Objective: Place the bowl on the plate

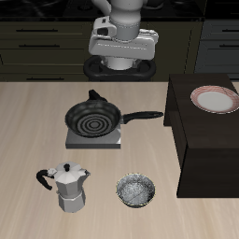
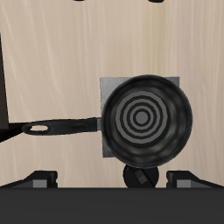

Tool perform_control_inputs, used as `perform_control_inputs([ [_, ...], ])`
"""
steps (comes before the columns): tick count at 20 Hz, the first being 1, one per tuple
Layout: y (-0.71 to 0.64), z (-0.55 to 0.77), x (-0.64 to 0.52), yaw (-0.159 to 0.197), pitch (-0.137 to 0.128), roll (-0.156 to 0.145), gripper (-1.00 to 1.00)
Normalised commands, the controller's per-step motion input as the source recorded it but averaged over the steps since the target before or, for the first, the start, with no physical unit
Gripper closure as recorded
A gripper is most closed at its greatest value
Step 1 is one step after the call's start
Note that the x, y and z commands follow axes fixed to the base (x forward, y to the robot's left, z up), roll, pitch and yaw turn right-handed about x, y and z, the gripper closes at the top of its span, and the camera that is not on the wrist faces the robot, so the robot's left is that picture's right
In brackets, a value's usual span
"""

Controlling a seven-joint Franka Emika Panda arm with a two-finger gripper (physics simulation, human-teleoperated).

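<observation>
Zero progress: jaws [image 1: 122,39] empty, high above the frying pan [image 1: 93,119]; spread can't be told. Bowl [image 1: 136,190] sits well toward the surface's front edge; plate [image 1: 214,98] on a dark block. Next: descend over bowl rim.

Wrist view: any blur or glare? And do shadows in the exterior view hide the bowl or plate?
Wrist view: sharp, no glare; soft sheen on the pan. Exterior view: low resolution, slightly soft; bowl and plate evenly lit, only small shadows under objects, dark background behind the gripper.
</observation>
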Motion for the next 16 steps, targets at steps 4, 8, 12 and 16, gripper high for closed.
perform_control_inputs([
  [4, -0.02, -0.06, 0.29, 0.002, 0.016, -0.035, -1.0],
  [8, 0.0, -0.04, 0.24, 0.001, 0.013, -0.016, -1.0],
  [12, 0.03, -0.05, 0.22, 0.013, -0.002, -0.016, -1.0],
  [16, -0.03, -0.02, 0.38, -0.005, 0.005, -0.035, -1.0],
])
